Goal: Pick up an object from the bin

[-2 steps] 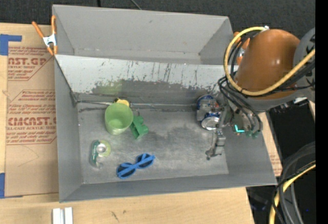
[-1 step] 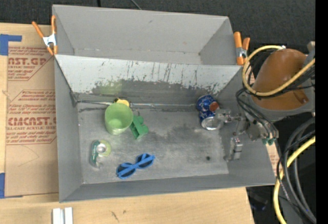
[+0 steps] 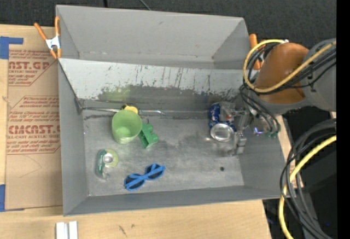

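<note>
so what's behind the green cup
A small yellow thing pokes out past the green cup on its far side, toward the back wall of the bin. The cup covers most of it, so its shape and kind cannot be told.

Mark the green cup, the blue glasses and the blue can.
green cup [image 3: 127, 122]: camera view, on its green wall.
blue glasses [image 3: 144, 176]: camera view, on the middle of the frame.
blue can [image 3: 215, 114]: camera view, on its blue side.
</note>
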Robot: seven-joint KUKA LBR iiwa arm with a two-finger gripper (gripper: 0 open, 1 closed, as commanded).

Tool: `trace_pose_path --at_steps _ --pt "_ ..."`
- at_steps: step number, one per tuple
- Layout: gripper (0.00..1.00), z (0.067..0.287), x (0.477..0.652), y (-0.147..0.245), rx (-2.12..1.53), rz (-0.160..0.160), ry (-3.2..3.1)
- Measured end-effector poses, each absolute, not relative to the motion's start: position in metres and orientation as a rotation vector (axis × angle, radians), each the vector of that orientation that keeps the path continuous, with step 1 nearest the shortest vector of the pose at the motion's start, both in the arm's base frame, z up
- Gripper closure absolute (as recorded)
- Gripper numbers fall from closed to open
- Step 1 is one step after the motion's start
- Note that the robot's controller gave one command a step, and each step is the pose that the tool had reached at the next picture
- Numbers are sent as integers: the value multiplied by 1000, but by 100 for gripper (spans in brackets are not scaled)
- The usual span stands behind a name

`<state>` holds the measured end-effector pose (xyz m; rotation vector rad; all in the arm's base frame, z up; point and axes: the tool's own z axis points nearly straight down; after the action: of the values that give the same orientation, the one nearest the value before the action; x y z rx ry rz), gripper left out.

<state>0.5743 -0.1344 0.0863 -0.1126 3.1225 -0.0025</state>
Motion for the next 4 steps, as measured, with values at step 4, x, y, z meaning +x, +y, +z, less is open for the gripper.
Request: trace_pose_path --at_steps 4 --pt "0 76 594 -109 304 6 3122"
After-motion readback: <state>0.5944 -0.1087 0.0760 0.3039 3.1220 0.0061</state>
